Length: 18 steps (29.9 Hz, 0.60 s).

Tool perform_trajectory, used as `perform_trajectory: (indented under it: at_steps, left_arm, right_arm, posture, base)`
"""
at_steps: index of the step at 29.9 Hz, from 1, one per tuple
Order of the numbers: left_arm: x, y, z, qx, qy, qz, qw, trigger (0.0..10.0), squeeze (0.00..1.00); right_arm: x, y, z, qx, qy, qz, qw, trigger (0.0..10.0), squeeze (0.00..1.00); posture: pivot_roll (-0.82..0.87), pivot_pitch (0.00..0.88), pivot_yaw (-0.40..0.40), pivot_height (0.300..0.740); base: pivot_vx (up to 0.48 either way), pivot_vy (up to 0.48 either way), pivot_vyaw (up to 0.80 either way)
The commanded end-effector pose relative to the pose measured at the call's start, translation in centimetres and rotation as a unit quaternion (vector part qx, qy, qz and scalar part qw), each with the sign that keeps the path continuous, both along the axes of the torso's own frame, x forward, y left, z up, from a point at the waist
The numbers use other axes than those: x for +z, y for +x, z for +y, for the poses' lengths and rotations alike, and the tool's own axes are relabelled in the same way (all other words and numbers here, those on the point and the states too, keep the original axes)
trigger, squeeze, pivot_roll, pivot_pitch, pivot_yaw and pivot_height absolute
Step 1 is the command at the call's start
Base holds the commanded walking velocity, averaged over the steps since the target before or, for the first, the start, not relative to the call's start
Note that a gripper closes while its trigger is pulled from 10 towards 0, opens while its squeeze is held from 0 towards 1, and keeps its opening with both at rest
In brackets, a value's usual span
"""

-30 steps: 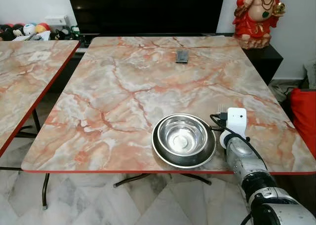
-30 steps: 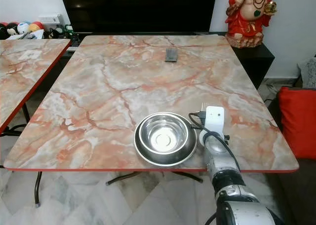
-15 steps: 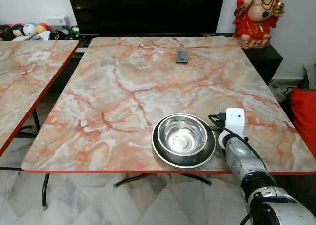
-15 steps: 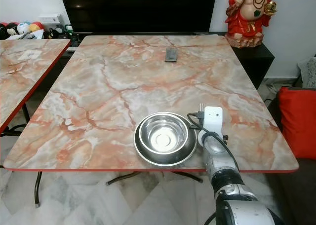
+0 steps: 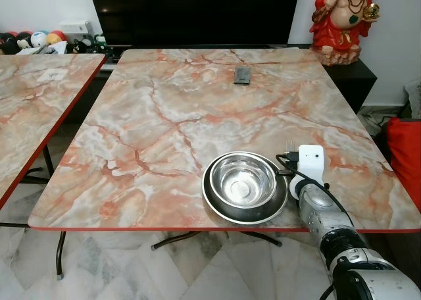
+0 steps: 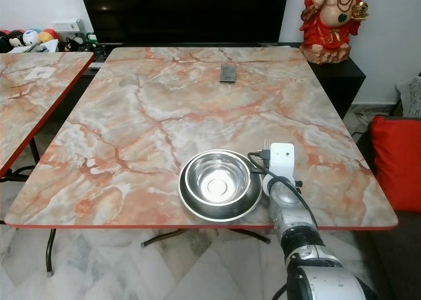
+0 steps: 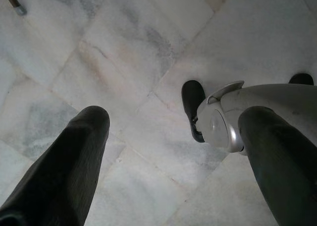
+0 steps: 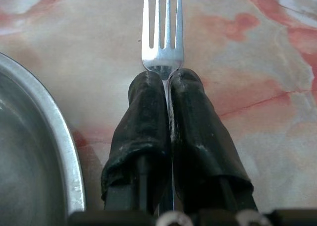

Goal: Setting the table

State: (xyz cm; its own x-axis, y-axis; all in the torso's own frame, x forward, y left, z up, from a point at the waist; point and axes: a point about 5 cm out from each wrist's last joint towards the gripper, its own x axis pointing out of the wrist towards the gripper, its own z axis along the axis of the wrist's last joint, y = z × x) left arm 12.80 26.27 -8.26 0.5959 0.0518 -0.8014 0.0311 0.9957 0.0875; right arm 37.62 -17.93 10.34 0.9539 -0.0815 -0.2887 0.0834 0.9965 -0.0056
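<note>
Left eye view: marble counter [image 5: 164, 129], near edge carrying steel bowl [image 5: 243, 179] nested in plate [image 5: 217, 204]. Right hand [image 8: 168, 80] just beside plate, fingers [image 8: 143, 117] clamped on fork [image 8: 161, 32], tines over counter. Left hand [image 7: 173, 122] spread apart above floor [image 7: 129, 52].

No text, label or number can be read anywhere

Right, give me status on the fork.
Right gripper shut on fork, low over table beside steel plate and bowl. Left gripper open, hanging idle. Nothing obstructing.
</note>
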Motion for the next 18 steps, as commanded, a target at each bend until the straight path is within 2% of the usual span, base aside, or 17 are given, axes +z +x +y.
perform_trajectory:
  at_steps: [1, 5, 6, 7, 9, 12, 16, 17, 18]
  left_arm:
    - [-0.22, -0.75, 0.26, -0.004, 0.005, 0.019, 1.0, 10.0, 0.0]
    - [-0.22, -0.74, 0.24, -0.003, 0.004, 0.018, 1.0, 10.0, 0.0]
    - [-0.22, -0.74, 0.24, -0.004, 0.004, 0.018, 1.0, 10.0, 0.0]
    - [-0.22, -0.74, 0.24, -0.004, 0.004, 0.018, 1.0, 10.0, 0.0]
    - [-0.22, -0.75, 0.24, -0.004, 0.004, 0.018, 1.0, 10.0, 0.0]
    - [-0.22, -0.77, 0.26, -0.004, 0.004, 0.018, 1.0, 10.0, 0.0]
    - [-0.22, -0.77, 0.28, -0.004, 0.005, 0.019, 1.0, 10.0, 0.0]
    - [-0.22, -0.77, 0.27, -0.004, 0.005, 0.019, 1.0, 10.0, 0.0]
    - [-0.22, -0.77, 0.27, -0.004, 0.005, 0.019, 1.0, 10.0, 0.0]
  right_arm:
    - [-0.09, 0.07, 0.46, 0.009, -0.003, 0.006, 1.0, 10.0, 0.3]
    - [-0.07, 0.08, 0.48, 0.008, -0.004, 0.006, 1.0, 10.0, 0.29]
    - [-0.06, 0.09, 0.44, 0.006, -0.005, 0.005, 1.0, 10.0, 0.43]
    - [-0.06, 0.09, 0.44, 0.006, -0.005, 0.005, 1.0, 10.0, 0.43]
    - [-0.04, 0.1, 0.4, 0.004, -0.006, 0.005, 1.0, 10.0, 0.49]
    - [-0.03, 0.11, 0.42, 0.004, -0.006, 0.005, 1.0, 10.0, 0.47]
    - [-0.02, 0.12, 0.47, 0.005, -0.005, 0.004, 1.0, 10.0, 0.02]
    - [-0.02, 0.12, 0.47, 0.005, -0.005, 0.004, 1.0, 10.0, 0.02]
    - [-0.02, 0.12, 0.52, 0.006, -0.004, 0.004, 1.0, 10.0, 0.07]
  posture:
    - [0.02, 0.106, 0.032, 0.74]
    - [0.02, 0.106, 0.032, 0.74]
    - [0.02, 0.106, 0.032, 0.74]
    - [0.02, 0.106, 0.032, 0.74]
    - [0.02, 0.105, 0.032, 0.74]
    - [0.02, 0.105, 0.033, 0.74]
    - [0.02, 0.105, 0.033, 0.74]
    - [0.02, 0.105, 0.033, 0.74]
    - [0.02, 0.105, 0.033, 0.74]
  base:
    - [0.0, 0.0, 0.0]
    - [0.0, 0.0, 0.0]
    - [0.0, 0.0, 0.0]
    - [0.0, 0.0, 0.0]
    - [0.0, 0.0, 0.0]
    - [0.0, 0.0, 0.0]
    - [0.0, 0.0, 0.0]
    - [0.0, 0.0, 0.0]
    - [0.0, 0.0, 0.0]
